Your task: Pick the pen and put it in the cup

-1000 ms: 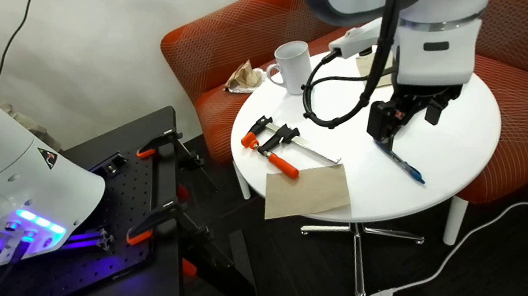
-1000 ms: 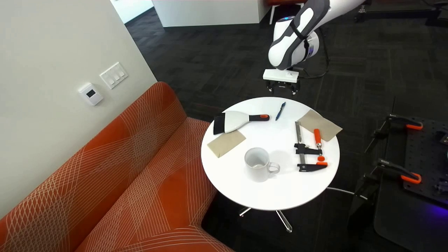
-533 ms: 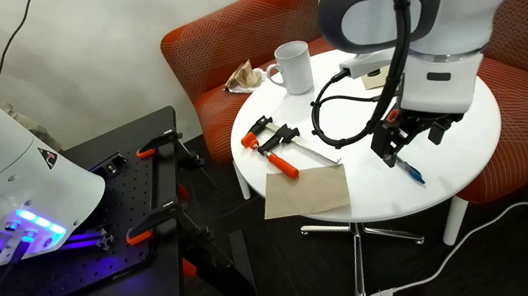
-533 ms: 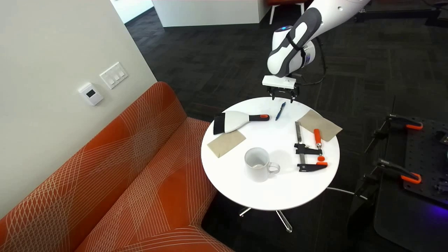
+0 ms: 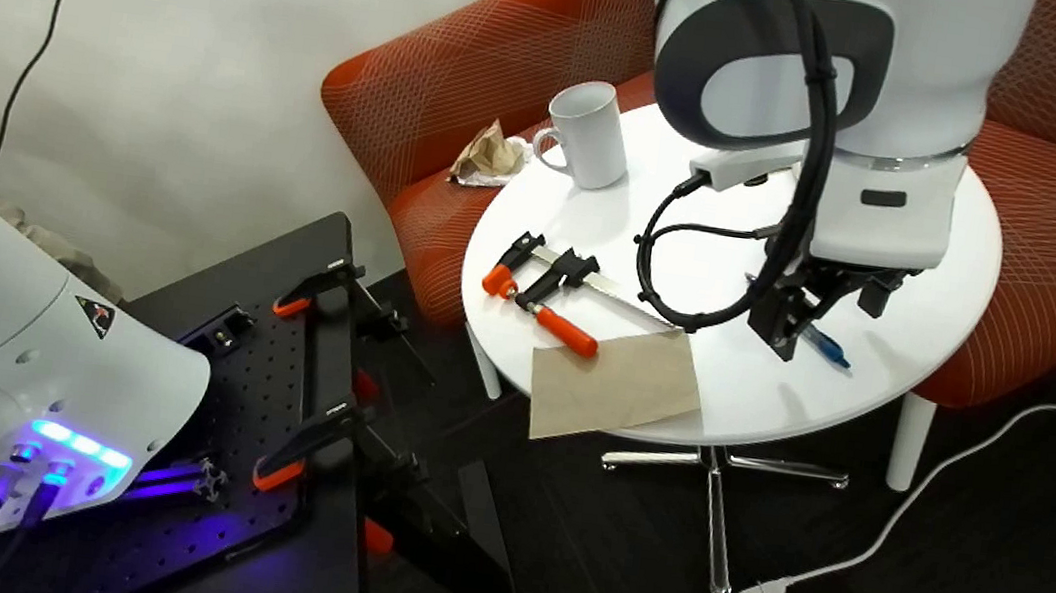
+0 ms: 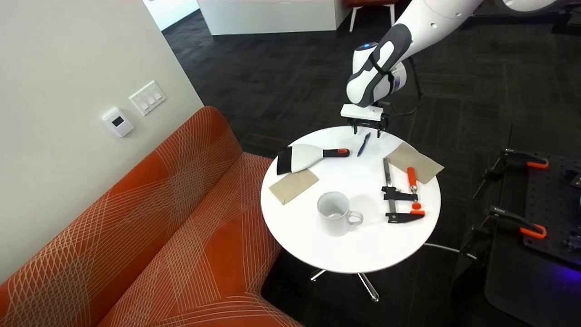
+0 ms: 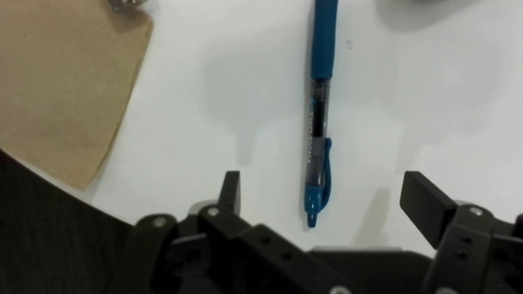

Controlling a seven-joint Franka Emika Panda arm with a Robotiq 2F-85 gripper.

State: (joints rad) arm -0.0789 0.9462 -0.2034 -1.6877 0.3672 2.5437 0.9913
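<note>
The dark blue pen (image 6: 363,145) lies flat on the white round table (image 6: 363,256), near its edge. In the wrist view the pen (image 7: 320,110) runs upright through the middle, with its clip end between the jaws. It is partly hidden behind the gripper in an exterior view (image 5: 824,346). My gripper (image 7: 322,175) is open and empty, with one finger on each side of the pen, apart from it. It hovers above the table at the pen's end in both exterior views (image 5: 830,324) (image 6: 367,132). The white cup (image 6: 333,218), with a handle, stands upright across the table (image 5: 593,138).
A wide scraper (image 6: 306,157) with a black handle lies beside the pen. An orange-handled clamp (image 6: 391,195) lies partly over brown paper (image 6: 420,163), which also shows in the wrist view (image 7: 69,90). Another brown paper (image 6: 294,185) lies near the scraper. A red sofa (image 6: 181,236) borders the table.
My gripper has come down toward the table and the pen's end, staying open. The pen, the cup and the other objects have not moved.
</note>
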